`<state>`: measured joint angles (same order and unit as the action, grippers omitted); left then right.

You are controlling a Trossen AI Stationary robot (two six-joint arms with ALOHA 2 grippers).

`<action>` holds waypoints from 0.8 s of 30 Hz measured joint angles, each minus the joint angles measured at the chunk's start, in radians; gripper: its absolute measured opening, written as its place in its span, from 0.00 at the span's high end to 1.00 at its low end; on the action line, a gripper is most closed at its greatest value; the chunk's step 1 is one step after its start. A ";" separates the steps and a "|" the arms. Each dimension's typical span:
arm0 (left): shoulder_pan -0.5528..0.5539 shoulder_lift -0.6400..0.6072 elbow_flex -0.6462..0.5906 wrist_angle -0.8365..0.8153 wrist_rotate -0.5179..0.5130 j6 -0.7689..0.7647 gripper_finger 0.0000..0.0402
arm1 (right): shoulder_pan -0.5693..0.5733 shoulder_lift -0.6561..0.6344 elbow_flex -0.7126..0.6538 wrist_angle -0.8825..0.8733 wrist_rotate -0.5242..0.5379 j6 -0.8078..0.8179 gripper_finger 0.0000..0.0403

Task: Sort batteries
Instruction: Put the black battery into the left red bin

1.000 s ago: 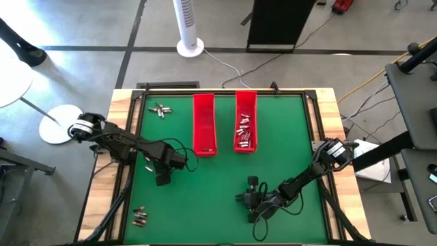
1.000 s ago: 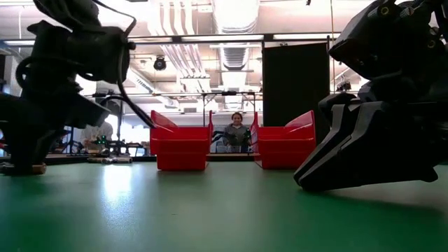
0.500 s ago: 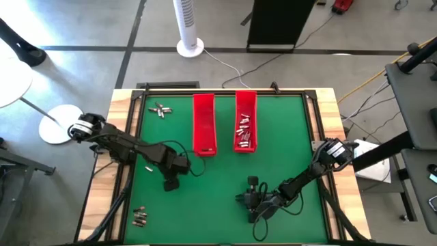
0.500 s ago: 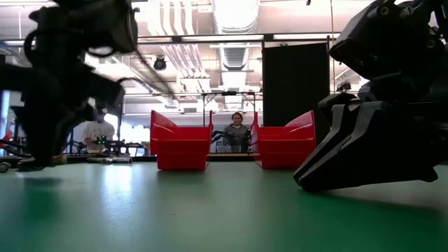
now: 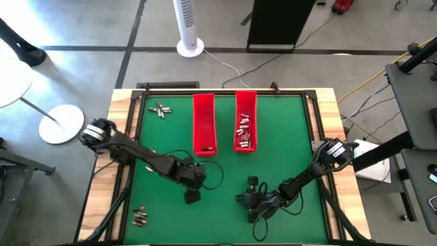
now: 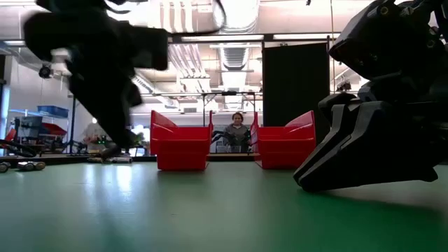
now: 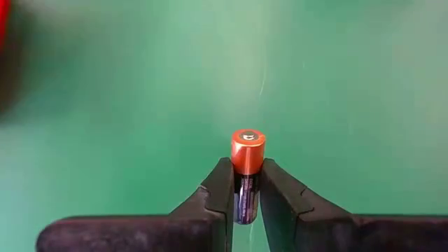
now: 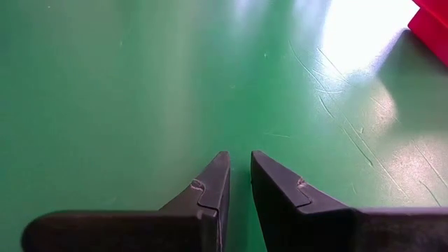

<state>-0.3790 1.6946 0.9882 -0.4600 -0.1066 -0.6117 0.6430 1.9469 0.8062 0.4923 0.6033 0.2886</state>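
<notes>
While our left gripper (image 7: 244,192) pinches a small orange-capped cylindrical battery (image 7: 247,152) round its dark barrel above the green table mat (image 7: 140,105), we judge it light, rigid, slippery; mid-barrel suits. Right gripper (image 8: 239,183) rests nearly closed, empty.

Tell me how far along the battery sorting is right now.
Done: several small batteries lie in the right long red plastic tray; the left red tray holds one. In hand: the left gripper holds an orange-capped battery. Left: loose batteries at two table corners. The right gripper rests shut.
</notes>
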 joint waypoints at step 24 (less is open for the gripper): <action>-0.059 0.314 0.209 0.258 -0.071 0.209 0.75 | 0.000 0.000 0.000 -0.002 0.000 0.000 0.87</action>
<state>-0.4384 2.0087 1.1975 -0.2017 -0.1772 -0.4032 0.6430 1.9469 0.8066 0.4908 0.6029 0.2890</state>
